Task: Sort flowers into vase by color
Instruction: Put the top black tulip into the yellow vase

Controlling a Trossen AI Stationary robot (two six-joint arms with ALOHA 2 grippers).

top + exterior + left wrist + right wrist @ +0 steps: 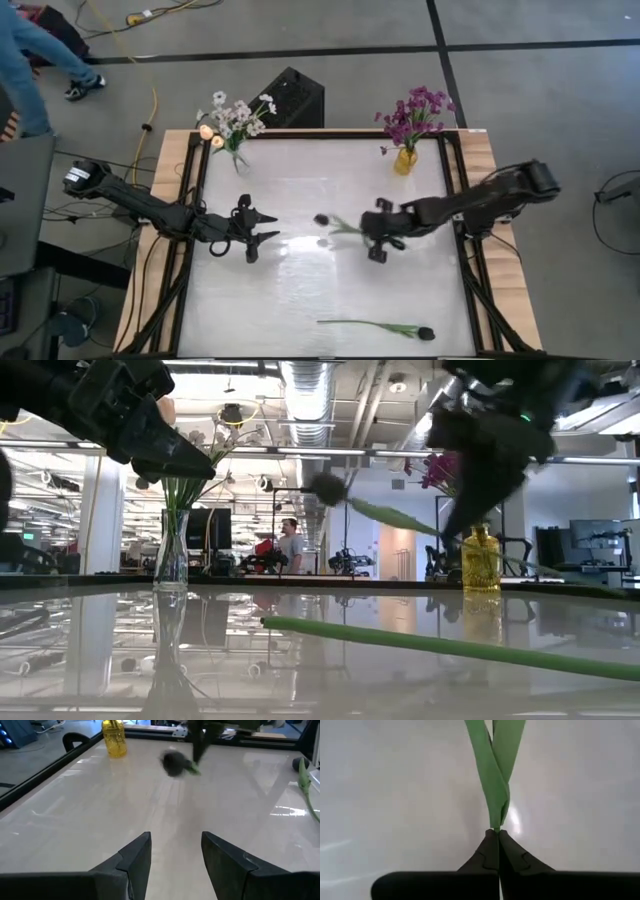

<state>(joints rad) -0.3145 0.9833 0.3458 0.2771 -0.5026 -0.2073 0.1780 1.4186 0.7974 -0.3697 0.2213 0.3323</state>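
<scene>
Nearest the low camera, a second dark-budded flower [375, 327] lies flat along the table's front edge. Left gripper [262, 229] hovers mid-table, fingers apart, holding nothing. Right gripper [372, 232] pinches the dark-budded flower [335, 223] by its green stem, bud pointing leftward, lifted above the table centre.

You see one dark-budded flower [330, 222] at the table's middle, its green stem pinched and lifted clear. Another dark-budded flower [380, 327] lies flat along the near edge, bud pointing right.
</scene>
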